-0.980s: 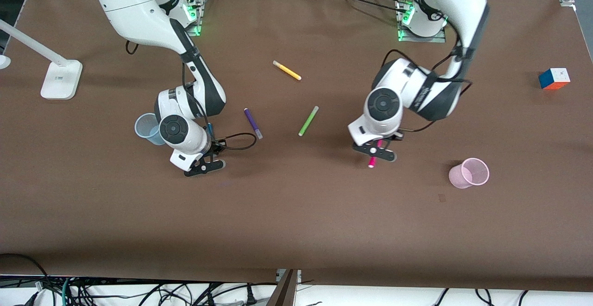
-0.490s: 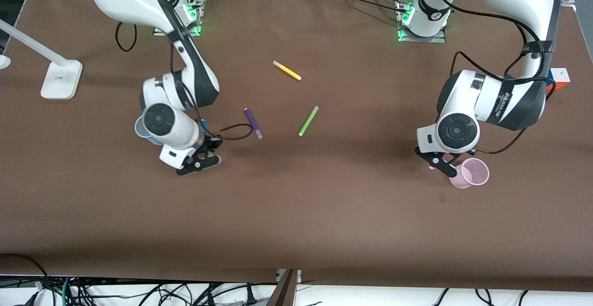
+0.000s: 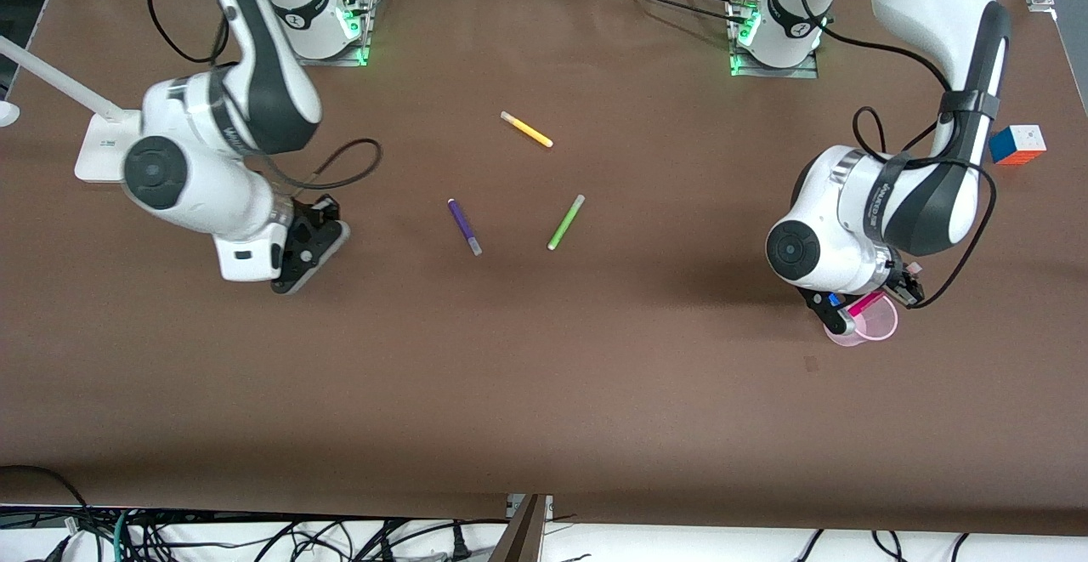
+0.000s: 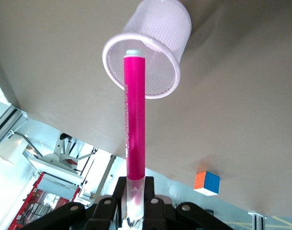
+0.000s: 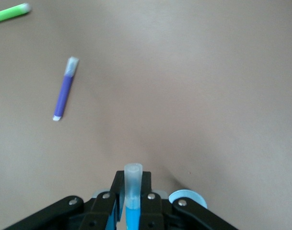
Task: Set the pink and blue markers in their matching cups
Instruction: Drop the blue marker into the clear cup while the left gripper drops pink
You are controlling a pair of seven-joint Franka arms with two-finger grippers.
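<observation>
My left gripper (image 3: 903, 286) is shut on the pale cap of the pink marker (image 3: 867, 303) and holds it tilted, its free end at the mouth of the pale pink cup (image 3: 880, 328). The left wrist view shows the pink marker (image 4: 135, 115) pointing into the pink cup (image 4: 155, 28) from my left gripper (image 4: 135, 191). My right gripper (image 5: 133, 191) is shut on the blue marker (image 5: 132, 215), grey cap outward. The pale blue cup's rim (image 5: 189, 198) shows just past its fingers. In the front view my right gripper (image 3: 310, 243) and arm hide the blue cup and blue marker.
A purple marker (image 3: 464, 226), a lime green marker (image 3: 565, 222) and a yellow marker (image 3: 526, 129) lie at mid table. A colour cube (image 3: 1017, 144) sits toward the left arm's end. A white lamp base (image 3: 98, 150) stands at the right arm's end.
My left gripper carried the pink marker from mid table to the pink cup. My right gripper moved with the blue marker toward the right arm's end, and its arm now covers the blue cup.
</observation>
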